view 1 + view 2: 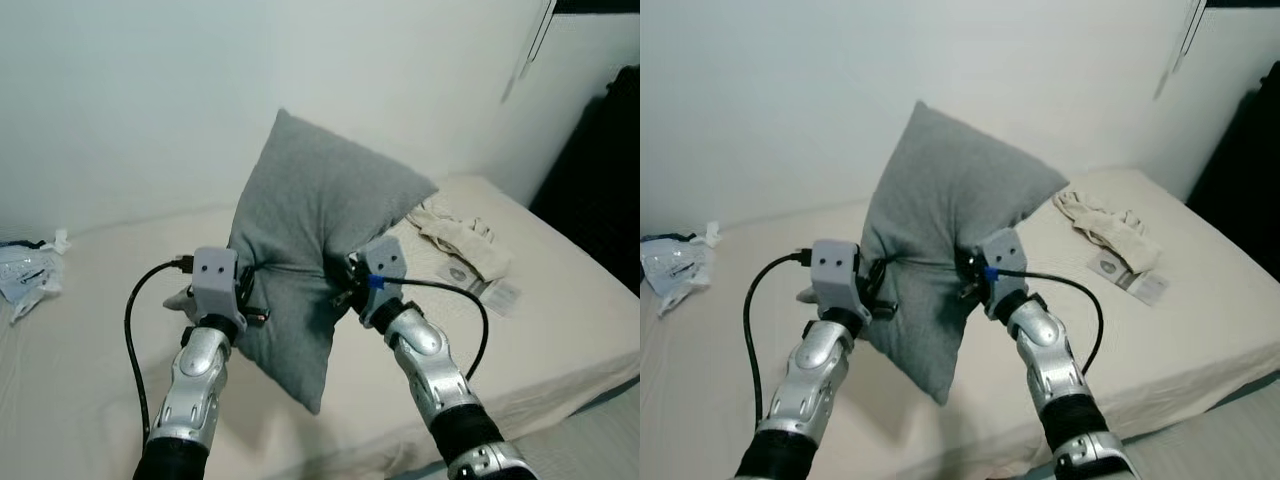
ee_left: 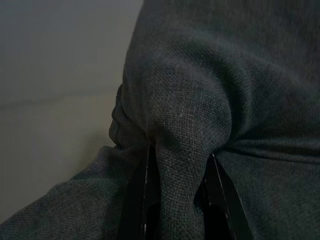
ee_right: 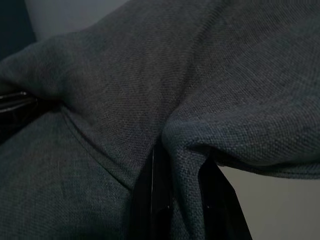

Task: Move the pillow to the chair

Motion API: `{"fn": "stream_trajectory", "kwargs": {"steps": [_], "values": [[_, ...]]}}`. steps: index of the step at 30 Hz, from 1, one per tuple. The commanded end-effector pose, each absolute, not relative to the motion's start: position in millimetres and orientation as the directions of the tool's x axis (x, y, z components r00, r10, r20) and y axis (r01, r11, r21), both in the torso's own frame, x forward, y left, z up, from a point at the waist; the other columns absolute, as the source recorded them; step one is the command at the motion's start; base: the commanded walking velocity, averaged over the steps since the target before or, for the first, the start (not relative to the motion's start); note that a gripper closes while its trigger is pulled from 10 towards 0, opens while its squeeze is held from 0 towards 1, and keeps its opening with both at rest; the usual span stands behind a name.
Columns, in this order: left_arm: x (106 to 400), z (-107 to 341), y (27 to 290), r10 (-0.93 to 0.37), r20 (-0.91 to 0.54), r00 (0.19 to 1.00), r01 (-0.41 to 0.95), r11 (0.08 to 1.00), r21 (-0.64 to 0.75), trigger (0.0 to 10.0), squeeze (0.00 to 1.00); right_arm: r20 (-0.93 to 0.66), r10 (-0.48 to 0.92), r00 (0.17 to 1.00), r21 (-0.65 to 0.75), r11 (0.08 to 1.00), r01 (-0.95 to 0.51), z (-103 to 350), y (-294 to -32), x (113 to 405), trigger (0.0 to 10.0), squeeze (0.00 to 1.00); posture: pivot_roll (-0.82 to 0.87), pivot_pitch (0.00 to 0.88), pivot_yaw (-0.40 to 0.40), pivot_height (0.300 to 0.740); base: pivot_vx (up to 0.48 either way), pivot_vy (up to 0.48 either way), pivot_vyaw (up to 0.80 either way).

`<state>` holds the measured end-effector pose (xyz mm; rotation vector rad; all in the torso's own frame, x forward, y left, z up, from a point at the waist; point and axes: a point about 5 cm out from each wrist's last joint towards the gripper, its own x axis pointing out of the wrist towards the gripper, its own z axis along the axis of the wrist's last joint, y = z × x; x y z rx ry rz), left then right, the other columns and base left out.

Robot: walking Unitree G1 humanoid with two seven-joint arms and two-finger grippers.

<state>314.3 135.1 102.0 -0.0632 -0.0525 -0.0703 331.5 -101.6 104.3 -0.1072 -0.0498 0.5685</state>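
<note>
You have the grey pillow (image 1: 310,240) lifted clear above the bed (image 1: 560,330), tilted on one corner, between both arms. The left gripper (image 2: 177,200) jaws pinch a fold at its left side, and the right gripper (image 3: 182,200) jaws pinch a fold at its right. A cream cloth (image 1: 460,240) lies on the bed to the far right.

Both the left gripper (image 1: 877,285) and right gripper (image 1: 965,277) pinch the grey pillow (image 1: 940,230) above the bed (image 1: 1200,330).
</note>
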Motion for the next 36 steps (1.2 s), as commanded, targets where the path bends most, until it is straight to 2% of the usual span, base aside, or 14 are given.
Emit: {"fn": "stream_trajectory", "kwargs": {"steps": [1, 8, 11, 15, 24, 36], "values": [[319.6, 116.8, 158.4, 0.040, 0.116, 0.992, -0.031, 0.996, -0.080, 10.0, 0.00, -0.075, 0.537, 0.840, -0.110, 0.833, -0.542, 84.6, -107.4, 325.0, 10.0, 0.00, -0.02, 0.000, -0.098, 0.740, 0.000, 0.000, 0.00], [311.1, 76.7, 175.7, 0.033, -0.047, 0.998, -0.034, 0.999, -0.029, 10.0, 0.00, -0.236, 0.435, 0.869, -0.105, 0.878, -0.468, 44.3, -124.3, 313.0, 10.0, 0.00, 0.01, 0.000, -0.087, 0.740, 0.000, 0.000, 0.00], [309.4, 74.0, 176.1, 0.032, -0.054, 0.998, -0.034, 0.999, -0.030, 10.0, 0.00, -0.235, 0.424, 0.875, -0.102, 0.884, -0.456, 42.4, -125.4, 311.7, 10.0, 0.00, 0.01, 0.000, -0.082, 0.740, 0.000, 0.000, 0.00], [300.0, 60.0, 174.3, 0.037, -0.098, 0.995, -0.032, 0.998, 0.052, 10.0, 0.00, -0.221, 0.396, 0.891, -0.095, 0.901, -0.424, 40.0, -126.5, 309.1, 10.0, 0.00, 0.00, 0.005, -0.068, 0.740, 0.000, 0.000, 0.00], [299.0, 57.7, 175.7, 0.046, -0.083, 0.996, -0.043, 0.998, 0.041, 10.0, 0.00, -0.248, 0.372, 0.894, -0.102, 0.908, -0.406, 33.4, -132.1, 307.7, 10.0, 0.00, 0.00, 0.019, -0.063, 0.740, 0.000, 0.000, 0.00], [295.0, 54.9, 163.8, -0.017, -0.080, 0.997, 0.022, 0.998, 0.067, 10.0, 0.00, -0.243, 0.389, 0.889, -0.121, 0.897, -0.426, 34.5, -128.8, 308.6, 10.0, 0.00, -0.01, 0.040, -0.071, 0.740, 0.000, 0.000, 0.00]]}}
